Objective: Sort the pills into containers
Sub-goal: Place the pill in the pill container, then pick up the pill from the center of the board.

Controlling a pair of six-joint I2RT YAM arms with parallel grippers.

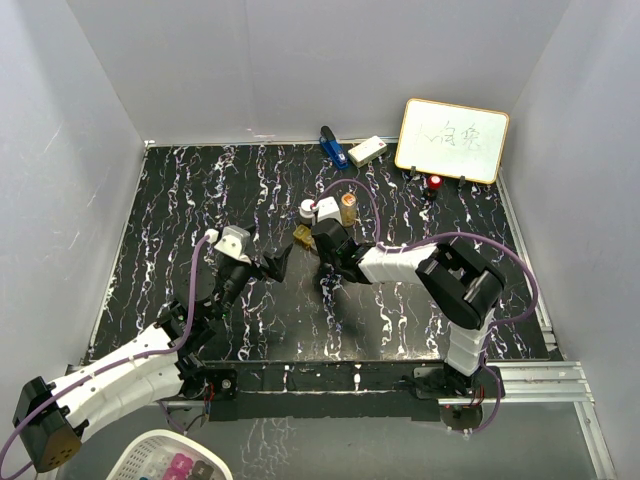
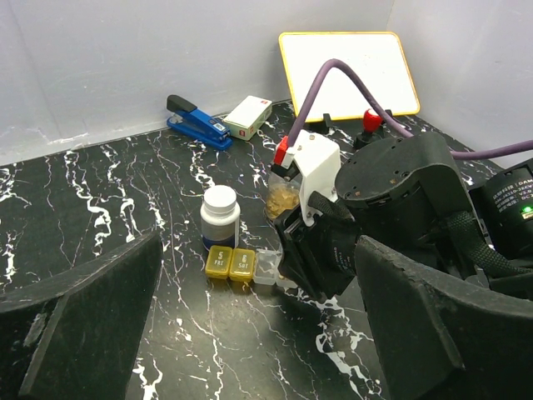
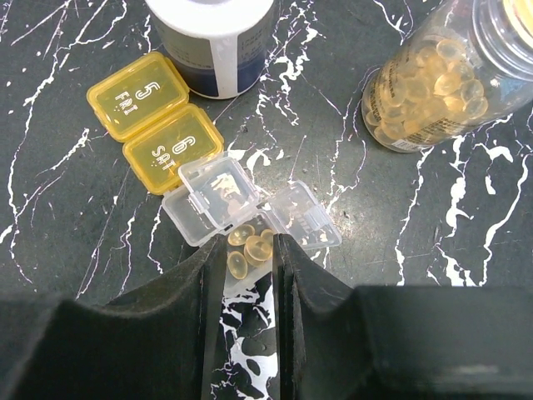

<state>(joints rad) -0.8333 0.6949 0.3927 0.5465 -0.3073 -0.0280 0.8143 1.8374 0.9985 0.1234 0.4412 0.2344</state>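
Note:
The small pill box (image 3: 158, 121) has two shut yellow sections and a clear compartment (image 3: 212, 200) with its lid flipped open. Several translucent yellow pills (image 3: 241, 236) lie in the open clear section. My right gripper (image 3: 248, 252) hovers directly over them, jaws slightly open, nothing pinched. A white bottle with a white cap (image 3: 212, 37) stands behind the box, and a golden-amber bottle (image 3: 433, 92) full of pills is to the right. My left gripper (image 2: 260, 279) is wide open and empty, facing the box (image 2: 231, 262) from a short way off.
A blue stapler (image 1: 333, 148) and a white block (image 1: 367, 151) lie at the back wall. A whiteboard (image 1: 452, 139) leans at the back right with a red-topped item (image 1: 434, 183) before it. A white basket (image 1: 165, 460) sits below the table's near edge.

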